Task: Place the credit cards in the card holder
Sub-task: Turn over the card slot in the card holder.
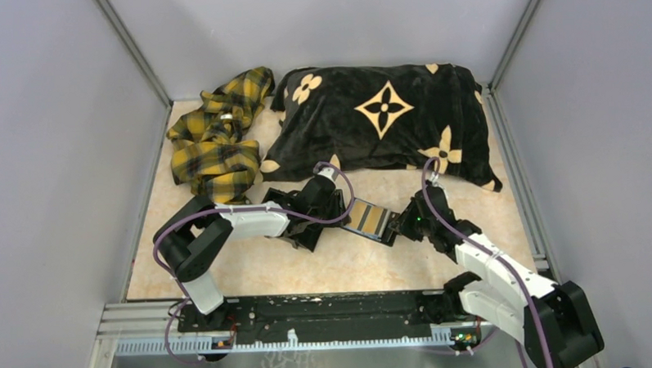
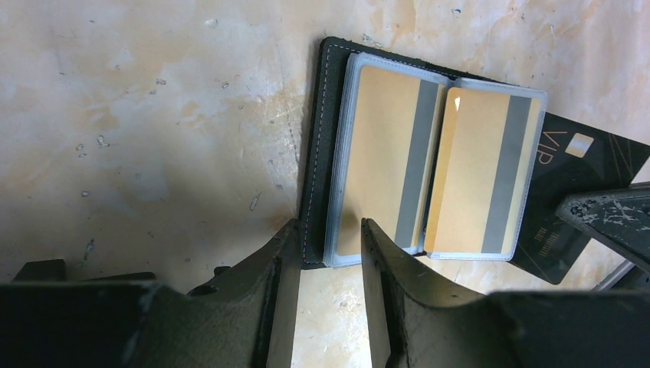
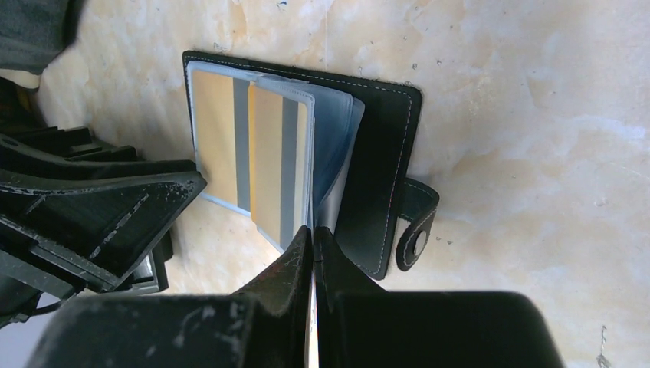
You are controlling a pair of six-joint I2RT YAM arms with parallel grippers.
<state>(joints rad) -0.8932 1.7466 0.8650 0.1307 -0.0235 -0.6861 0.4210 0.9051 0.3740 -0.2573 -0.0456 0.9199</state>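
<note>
The card holder (image 1: 373, 220) lies open on the table at the centre of the top view, with two gold cards (image 2: 383, 153) in its clear sleeves. The right gripper (image 3: 314, 234) is pinched shut on a thin edge, seemingly the black VIP card (image 2: 571, 180), and should feed it in flat and level with the sleeve mouth, while the left gripper (image 2: 328, 226), jaws half apart astride the holder's lower left corner, steadies the cover. Whether the left fingertips touch the cover, and how far the card's corner has entered, cannot be made out
</note>
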